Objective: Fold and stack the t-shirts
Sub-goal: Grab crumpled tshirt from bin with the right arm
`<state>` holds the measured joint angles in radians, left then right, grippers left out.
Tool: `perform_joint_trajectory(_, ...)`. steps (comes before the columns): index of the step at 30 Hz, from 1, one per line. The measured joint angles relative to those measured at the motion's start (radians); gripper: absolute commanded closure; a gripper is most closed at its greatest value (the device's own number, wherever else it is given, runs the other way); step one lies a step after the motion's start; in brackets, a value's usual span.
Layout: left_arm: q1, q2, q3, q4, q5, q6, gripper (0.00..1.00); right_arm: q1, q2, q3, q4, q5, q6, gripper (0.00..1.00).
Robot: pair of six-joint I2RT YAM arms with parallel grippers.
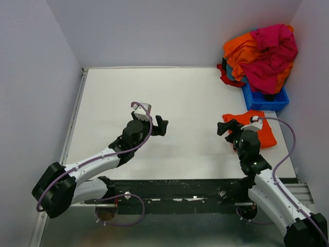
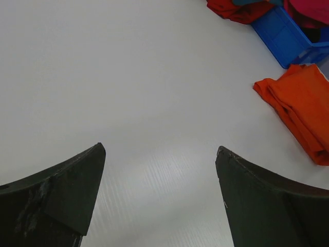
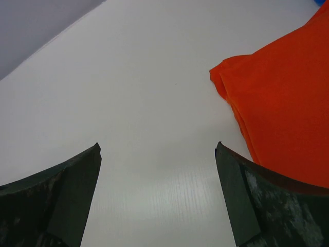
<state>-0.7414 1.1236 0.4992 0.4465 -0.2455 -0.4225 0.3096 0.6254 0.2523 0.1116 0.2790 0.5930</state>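
A folded orange t-shirt (image 1: 267, 137) lies flat on the white table at the right; it also shows in the left wrist view (image 2: 300, 108) and the right wrist view (image 3: 282, 108). Unfolded t-shirts are heaped in the back right corner: a magenta-pink one (image 1: 272, 51) on top, an orange one (image 1: 240, 51) and a red one (image 1: 227, 77) hanging over the side. My left gripper (image 1: 159, 125) is open and empty above the table's middle (image 2: 160, 152). My right gripper (image 1: 226, 127) is open and empty just left of the folded orange t-shirt (image 3: 158, 149).
A blue plastic bin (image 1: 267, 101) holds the heap at the back right, also in the left wrist view (image 2: 288, 36). Grey walls close the table at the back and both sides. The white table (image 1: 185, 92) ends at a dark rail at the near edge.
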Motion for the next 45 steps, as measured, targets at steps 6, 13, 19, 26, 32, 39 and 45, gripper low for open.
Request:
perform_joint_trajectory(6, 0.000, -0.034, 0.000, 0.002, 0.000, 0.007, 0.01, 0.000, -0.008, 0.000, 0.000, 0.000, -0.002, 0.00)
perform_joint_trajectory(13, 0.000, -0.051, -0.008, 0.027, 0.013, 0.022, 0.01, 0.000, -0.010, 0.002, -0.006, 0.021, -0.010, 0.01)
perform_joint_trajectory(19, 0.000, -0.070, -0.042, 0.057, 0.035, 0.036, 0.01, -0.018, 0.148, 0.195, -0.134, 0.119, -0.011, 0.00)
perform_joint_trajectory(26, 0.000, -0.068, -0.043, 0.068, 0.051, 0.037, 0.01, -0.248, 0.429, 0.590, -0.181, 0.119, 0.002, 0.00)
perform_joint_trajectory(32, 0.000, -0.068, -0.043, 0.068, 0.058, 0.037, 0.01, -0.397, 0.714, 0.894, -0.244, 0.067, 0.017, 0.00)
perform_joint_trajectory(39, 0.000, -0.067, -0.043, 0.068, 0.075, 0.036, 0.01, -0.553, 1.026, 1.212, -0.269, -0.042, 0.040, 0.00)
perform_joint_trajectory(45, 0.000, -0.065, -0.041, 0.068, 0.083, 0.032, 0.01, -0.606, 1.254, 1.437, -0.272, -0.092, 0.061, 0.00)
